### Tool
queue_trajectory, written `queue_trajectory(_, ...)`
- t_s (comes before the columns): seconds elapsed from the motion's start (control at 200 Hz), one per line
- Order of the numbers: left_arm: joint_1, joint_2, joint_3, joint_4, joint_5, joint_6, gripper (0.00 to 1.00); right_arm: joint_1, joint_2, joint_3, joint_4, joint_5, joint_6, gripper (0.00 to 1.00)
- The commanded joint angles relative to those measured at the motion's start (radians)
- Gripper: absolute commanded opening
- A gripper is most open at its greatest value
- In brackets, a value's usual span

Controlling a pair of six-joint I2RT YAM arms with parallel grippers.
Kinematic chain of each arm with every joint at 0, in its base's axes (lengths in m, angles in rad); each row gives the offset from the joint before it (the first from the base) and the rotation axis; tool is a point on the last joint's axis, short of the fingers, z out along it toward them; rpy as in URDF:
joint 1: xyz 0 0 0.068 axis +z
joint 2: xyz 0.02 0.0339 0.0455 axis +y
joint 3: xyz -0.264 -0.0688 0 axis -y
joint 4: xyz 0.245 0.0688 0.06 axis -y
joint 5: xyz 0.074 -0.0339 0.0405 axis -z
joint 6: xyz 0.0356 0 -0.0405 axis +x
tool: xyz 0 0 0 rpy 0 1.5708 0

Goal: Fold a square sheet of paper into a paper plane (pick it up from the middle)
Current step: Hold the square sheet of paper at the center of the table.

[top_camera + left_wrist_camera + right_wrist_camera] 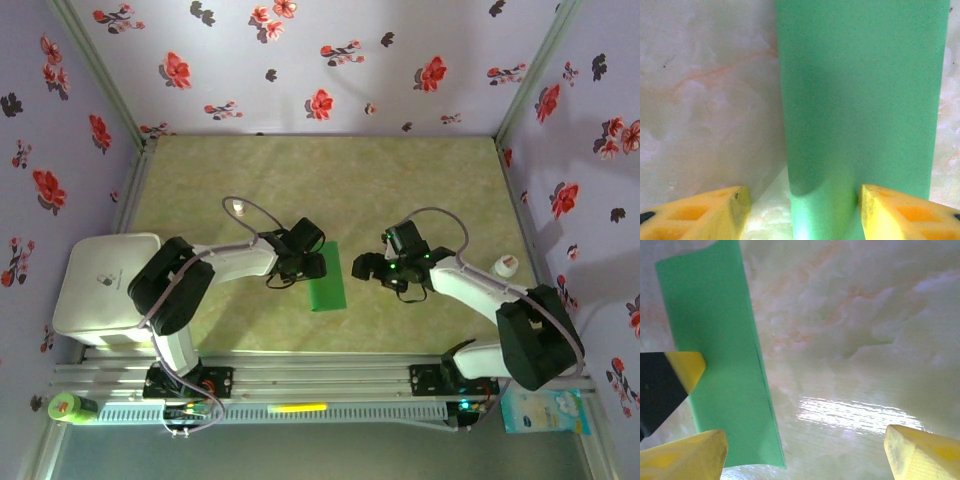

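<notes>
- Two grippers flank the green paper in the overhead view. The left gripper is at its left long edge, and the right gripper is near its right edge but apart from it.
- Overhead, the paper is a narrow folded rectangle lying near the middle of the table, its long axis running away from the arm bases.
- Left wrist view adds that the paper runs up as a broad strip from between the yellow fingers. The jaws are spread and nothing is pinched. The right-hand finger overlaps the strip's edge; contact cannot be told.
- Right wrist view adds that its own jaws stand wide apart over mostly bare table, with the paper off to the left. A thin dark line runs along the paper's right edge. A black-and-yellow fingertip reaches over the paper from the left.
- Surface is glossy, marbled pale green-beige, with a glare patch in the right wrist view.
- Room has lilac walls with red and dark flowers. A white box sits left and a small white bottle right.
</notes>
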State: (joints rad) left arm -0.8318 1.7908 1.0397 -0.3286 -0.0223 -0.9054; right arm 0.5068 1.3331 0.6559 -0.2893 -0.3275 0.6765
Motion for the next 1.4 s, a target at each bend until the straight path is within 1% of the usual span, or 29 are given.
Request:
queue_trajectory(0.0, -0.008, 0.085, -0.016, 0.028, 0.015, 0.031, 0.62, 0.010, 0.003, 0.011, -0.008, 0.030, -0.001, 0.82)
queue_trajectory(0.205, -0.010, 0.102, -0.006, 0.027, 0.018, 0.025, 0.62, 0.010, 0.012, 0.017, 0.003, 0.012, -0.006, 0.82)
queue_trajectory(0.26, -0.010, 0.106, -0.002, 0.025, 0.019, 0.025, 0.62, 0.010, 0.013, 0.015, 0.014, -0.006, -0.006, 0.80)
queue_trajectory(0.31, -0.012, 0.111, 0.002, 0.022, 0.018, 0.021, 0.62, 0.010, 0.015, 0.012, 0.030, -0.024, -0.004, 0.75)
queue_trajectory(0.425, -0.013, 0.117, 0.005, 0.023, 0.019, 0.017, 0.62, 0.012, 0.015, 0.010, 0.048, -0.044, 0.002, 0.73)
queue_trajectory(0.655, -0.010, 0.135, 0.028, -0.027, 0.004, 0.040, 0.63, 0.012, 0.015, 0.008, 0.061, -0.055, 0.005, 0.73)
queue_trajectory(0.875, -0.012, 0.138, 0.013, -0.013, 0.005, 0.019, 0.63, 0.012, 0.015, 0.008, 0.066, -0.063, 0.005, 0.72)
queue_trajectory(1.225, -0.012, 0.138, 0.012, -0.013, 0.003, 0.001, 0.61, 0.012, -0.025, -0.002, 0.062, -0.015, 0.017, 0.72)
queue_trajectory(1.395, -0.012, 0.144, 0.016, -0.010, 0.004, 0.006, 0.61, 0.012, -0.030, -0.005, 0.059, -0.011, 0.018, 0.73)
